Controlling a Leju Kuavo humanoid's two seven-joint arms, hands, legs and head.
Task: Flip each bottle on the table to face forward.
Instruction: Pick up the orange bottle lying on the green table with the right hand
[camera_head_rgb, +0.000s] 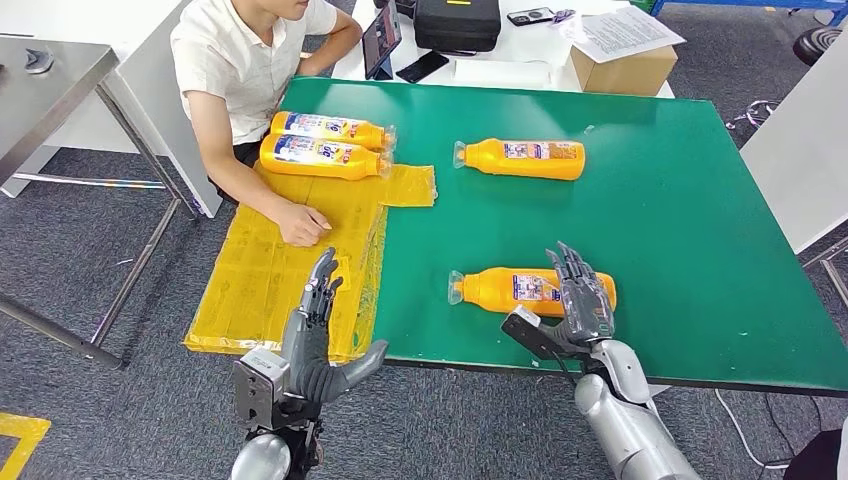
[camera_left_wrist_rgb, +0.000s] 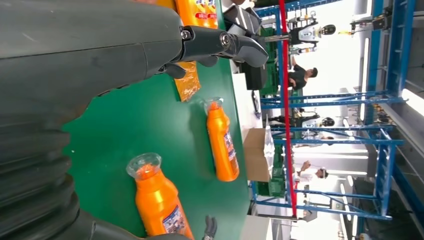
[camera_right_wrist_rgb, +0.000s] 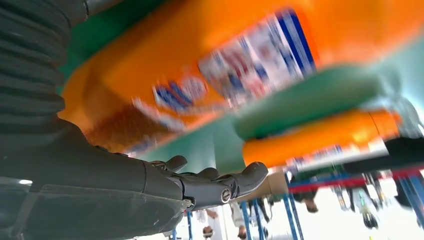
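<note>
So the robot's right hand (camera_head_rgb: 577, 300) is reaching over the near orange plastic juice bottle (camera_head_rgb: 510, 290), fingers spread and laid across its base end, thumb sticking out on the near side. Fingers aren't wrapped around it, so I'd call the hand open, and I can't tell if it's actually touching.

The key bit: that bottle is lying on its side on the green counter (camera_head_rgb: 690, 230), long axis running left-right, clear cap pointing toward the robot's left, base under the right hand. So the hand is crossing the long axis, which looks right for rolling it.

The left hand (camera_head_rgb: 318, 325) is hovering open and empty off the counter's near left corner, over the yellow plastic sheet (camera_head_rgb: 260, 270), so the right hand is way nearer.

A second orange bottle (camera_head_rgb: 525, 159) is lying further back, same orientation, well apart.
</note>
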